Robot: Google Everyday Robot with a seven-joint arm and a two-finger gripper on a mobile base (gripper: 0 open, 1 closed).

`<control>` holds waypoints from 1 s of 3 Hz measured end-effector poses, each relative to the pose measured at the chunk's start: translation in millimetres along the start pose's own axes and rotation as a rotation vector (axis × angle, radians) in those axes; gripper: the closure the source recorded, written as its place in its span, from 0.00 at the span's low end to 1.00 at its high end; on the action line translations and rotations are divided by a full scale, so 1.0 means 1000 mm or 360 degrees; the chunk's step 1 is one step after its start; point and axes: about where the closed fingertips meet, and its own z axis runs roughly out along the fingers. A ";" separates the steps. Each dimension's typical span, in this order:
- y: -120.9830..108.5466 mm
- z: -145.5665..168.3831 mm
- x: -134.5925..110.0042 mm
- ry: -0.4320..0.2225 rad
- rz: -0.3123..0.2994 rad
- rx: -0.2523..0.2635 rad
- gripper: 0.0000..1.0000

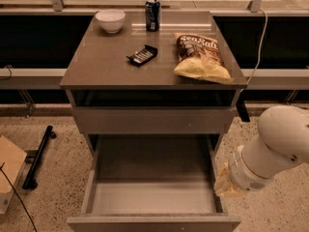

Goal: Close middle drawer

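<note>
The middle drawer [153, 197] is pulled far out of the grey-brown cabinet, and its deep box is empty. Its low plain front [153, 223] is at the bottom edge of the view. The upper drawer front [153, 120] above it is closed. My white arm [275, 149] comes in from the right. My gripper [223, 182] is at the arm's lower end, right beside the open drawer's right side wall [216, 178], near its front. Only a yellowish part of it shows.
On the cabinet top [101, 66] are a white bowl [110, 20], a blue can [152, 14], a dark snack bar [142, 55] and a chip bag [200, 56]. A black rod [38, 156] and a cardboard piece [9, 164] lie on the floor at the left.
</note>
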 end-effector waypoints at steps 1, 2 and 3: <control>0.004 0.023 0.011 -0.0017 0.0053 0.0009 1.00; 0.004 0.023 0.011 -0.0017 0.0052 0.0008 1.00; 0.009 0.044 0.012 -0.0010 0.0047 -0.0019 1.00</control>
